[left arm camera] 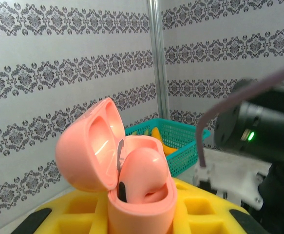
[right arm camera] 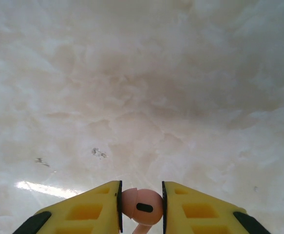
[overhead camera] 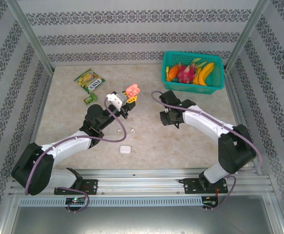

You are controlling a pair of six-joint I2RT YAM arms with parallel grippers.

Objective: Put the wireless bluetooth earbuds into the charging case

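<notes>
Basically left tool (left arm camera: 142,219) clamps the coral-pink rounded plastic case (left arm camera: 132,165) lid-open as a fixture; right tool (right arm camera: 141,207), at its 3 o'clock, pinches a tiny coral-pink plastic earbud (right arm camera: 134,201) to insert.

The enclosure walls (overhead camera: 132,29) carry white wallpaper with horizontal bands of grey damask pattern on three sides. Aluminium posts (overhead camera: 30,36) stand at the rear corners. The table (overhead camera: 156,146) has a beige, marble-like surface. A bright streak of reflected light (right arm camera: 44,189) lies on it in the right wrist view. Slotted aluminium rails (overhead camera: 142,178) run along the near edge.
</notes>
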